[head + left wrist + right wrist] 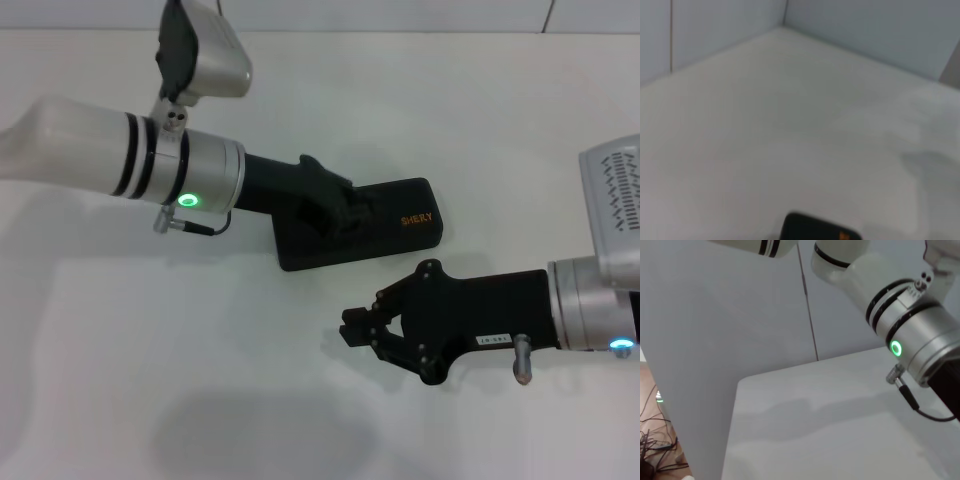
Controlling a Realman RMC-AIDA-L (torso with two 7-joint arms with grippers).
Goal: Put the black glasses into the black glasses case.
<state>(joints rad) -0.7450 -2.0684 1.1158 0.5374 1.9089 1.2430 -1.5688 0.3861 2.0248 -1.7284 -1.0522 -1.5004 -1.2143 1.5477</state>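
The black glasses case [385,228] lies shut and flat on the white desk [200,350], gold lettering showing on the lid near its right end. Its left part is covered by the left gripper [335,205], which sits over the lid; whether its jaws are open or closed cannot be told, since black gripper and black case merge there. The black glasses are not visible in any view. In the left wrist view only a corner of the case [817,229] with a speck of orange lettering shows. The right gripper [362,330] hovers just in front of the case, apart from it, jaws closed and holding nothing. Pale wall panels [715,340] surround the desk, and cables [655,445] lie on the floor beyond.
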